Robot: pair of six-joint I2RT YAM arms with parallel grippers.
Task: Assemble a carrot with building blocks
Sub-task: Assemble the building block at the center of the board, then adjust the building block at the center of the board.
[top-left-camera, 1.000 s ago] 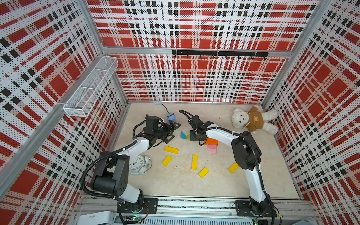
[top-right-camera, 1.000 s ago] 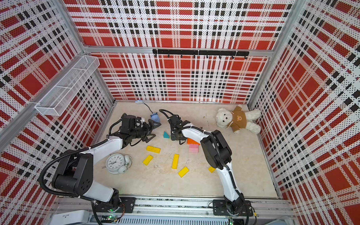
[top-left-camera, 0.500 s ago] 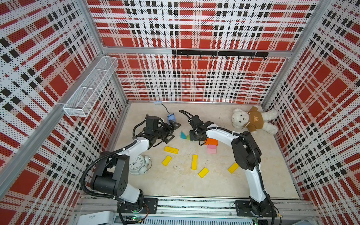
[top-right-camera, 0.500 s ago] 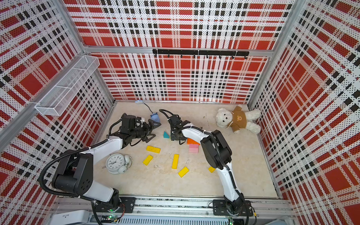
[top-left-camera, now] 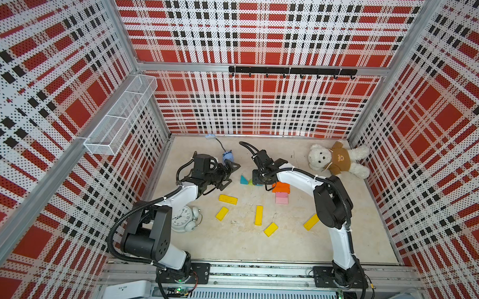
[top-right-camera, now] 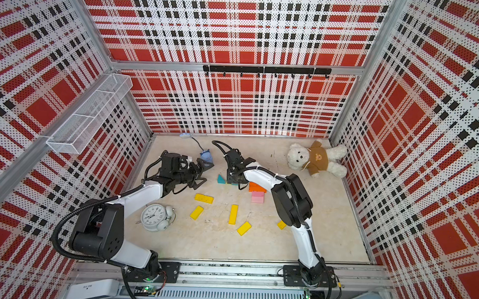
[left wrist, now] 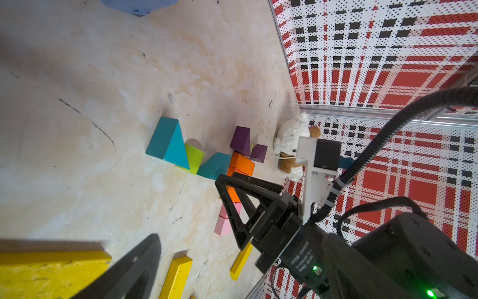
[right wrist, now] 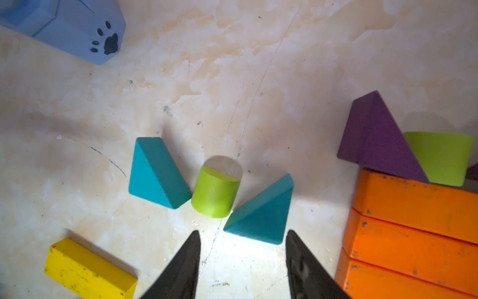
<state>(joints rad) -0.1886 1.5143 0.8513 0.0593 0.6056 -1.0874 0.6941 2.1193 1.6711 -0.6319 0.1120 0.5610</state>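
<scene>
Left tool [left wrist: 187, 209]: jaws spread wide, nothing between them. It hangs low over the table [top-left-camera: 257, 246] toward the back, next to a blue paw-print toy [right wrist: 72, 28].

Right tool [right wrist: 243, 256]: jaws partly apart, gripping nothing. Its fingertips sit at the near edge of one teal triangle [right wrist: 261, 214]; contact cannot be judged.

Blocks, back centre of table:
- lime cylinder [right wrist: 216, 192] lies on its side between that triangle and a second teal triangle [right wrist: 155, 173], close against both
- orange bars [right wrist: 413, 222] lie side by side just beside this group
- purple triangle [right wrist: 375, 137] and a second lime stub [right wrist: 442, 158] rest at the bars' far edge; another purple piece beyond is mostly hidden
- pink block [top-left-camera: 281, 198] touches the orange bars on the side toward the arm bases

Yellow bars [top-left-camera: 258, 215]: five, flat, scattered over mid table, none touching

Alarm clock [top-left-camera: 185, 218] lies by the left arm; plush bear [top-left-camera: 334, 161] lies in the back corner on the right arm's side
</scene>
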